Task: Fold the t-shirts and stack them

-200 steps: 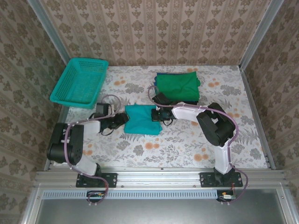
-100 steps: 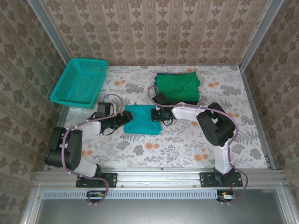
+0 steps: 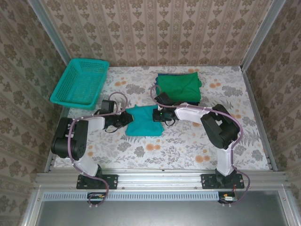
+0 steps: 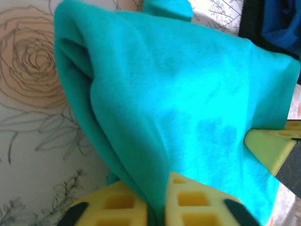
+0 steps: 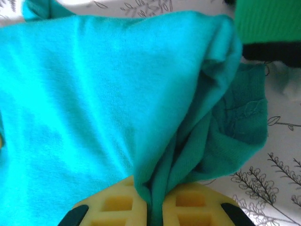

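Grip: teal t-shirt (image 4: pixel 178 94) pinched by left gripper (image 4: pixel 159 213) and right gripper (image 5: pixel 151 207) | Risk: fold may be undone — uneven pull between them.

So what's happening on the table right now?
Both arms have the folded teal t-shirt pinched in the middle of the table. The left gripper is shut on its left end and the right gripper on its right end. A folded green t-shirt lies behind it, and the mesh basket stands back left.
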`<state>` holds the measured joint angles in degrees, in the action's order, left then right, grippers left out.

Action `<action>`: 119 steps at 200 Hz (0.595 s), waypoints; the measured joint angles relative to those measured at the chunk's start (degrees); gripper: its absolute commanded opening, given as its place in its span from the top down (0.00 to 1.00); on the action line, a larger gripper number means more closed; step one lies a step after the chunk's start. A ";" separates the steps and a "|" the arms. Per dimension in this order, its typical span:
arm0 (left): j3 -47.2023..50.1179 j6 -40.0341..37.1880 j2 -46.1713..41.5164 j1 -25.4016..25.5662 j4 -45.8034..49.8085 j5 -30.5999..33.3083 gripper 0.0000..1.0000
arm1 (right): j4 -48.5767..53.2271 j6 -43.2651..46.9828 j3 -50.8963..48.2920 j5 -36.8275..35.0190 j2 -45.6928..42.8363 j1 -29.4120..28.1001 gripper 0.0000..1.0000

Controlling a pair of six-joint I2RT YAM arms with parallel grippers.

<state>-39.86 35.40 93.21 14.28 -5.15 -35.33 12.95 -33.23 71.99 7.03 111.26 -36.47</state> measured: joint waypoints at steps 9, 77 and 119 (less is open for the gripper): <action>0.00 -0.33 -1.62 -0.09 0.74 -0.63 0.97 | 0.35 0.00 -0.04 0.13 -1.31 0.02 1.00; -9.77 -0.48 -13.07 2.89 5.95 -2.51 0.99 | 4.52 1.95 0.66 0.50 -15.52 1.53 1.00; -29.33 -0.70 -2.73 7.19 6.47 -3.28 0.99 | 7.48 5.44 6.82 0.50 -20.15 10.84 1.00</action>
<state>-69.19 34.70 90.48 21.47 1.32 -38.61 20.43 -27.79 78.81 7.53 91.11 -25.63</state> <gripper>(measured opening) 0.077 0.124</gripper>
